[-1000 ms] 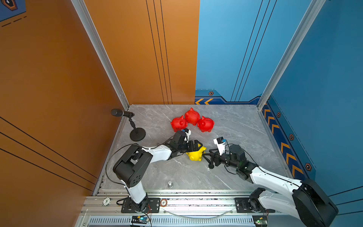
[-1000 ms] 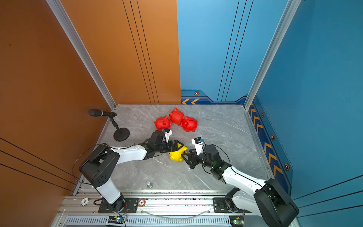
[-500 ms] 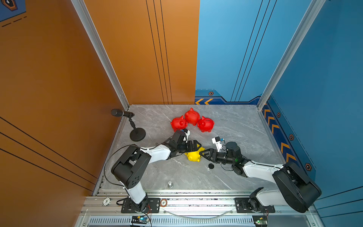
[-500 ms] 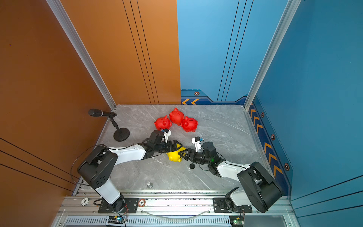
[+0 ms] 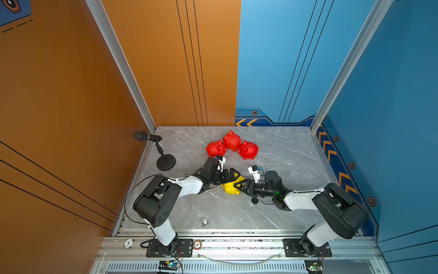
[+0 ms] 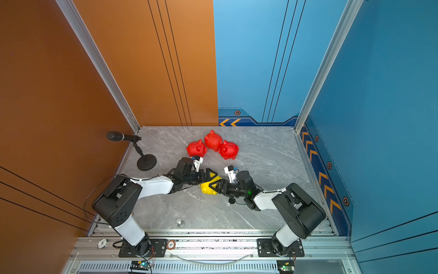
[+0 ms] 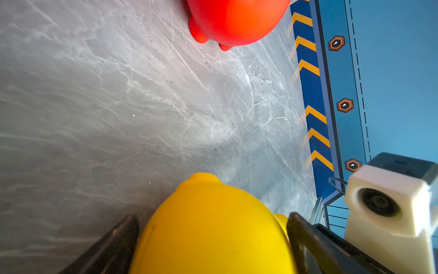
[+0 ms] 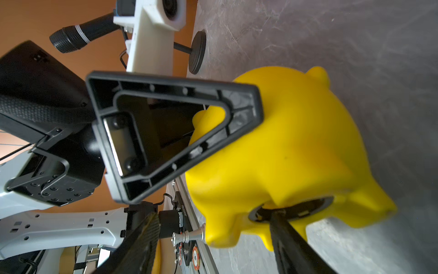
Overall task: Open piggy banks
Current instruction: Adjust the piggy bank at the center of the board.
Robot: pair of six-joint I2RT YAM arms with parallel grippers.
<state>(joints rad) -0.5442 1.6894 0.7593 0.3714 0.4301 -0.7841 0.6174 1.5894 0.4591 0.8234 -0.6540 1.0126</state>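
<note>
A glossy yellow piggy bank [image 5: 231, 189] is tipped between the grippers over a grey marble-patterned tabletop [image 5: 284, 154] streaked with fine white veins. Three bright red piggy banks [image 5: 232, 141] are clustered behind it. The left wall [image 5: 118, 71] is orange with thin dark lines; the right wall [image 5: 284, 59] is sky blue with similar lines. A dark blue border [image 5: 331, 153] at its foot carries orange chevrons and orange-rimmed black hexagons. The microphone [image 5: 144, 136] and a small disc [image 5: 254, 200] are black. Both robot arms [image 5: 189, 185] are white with black joints.
</note>
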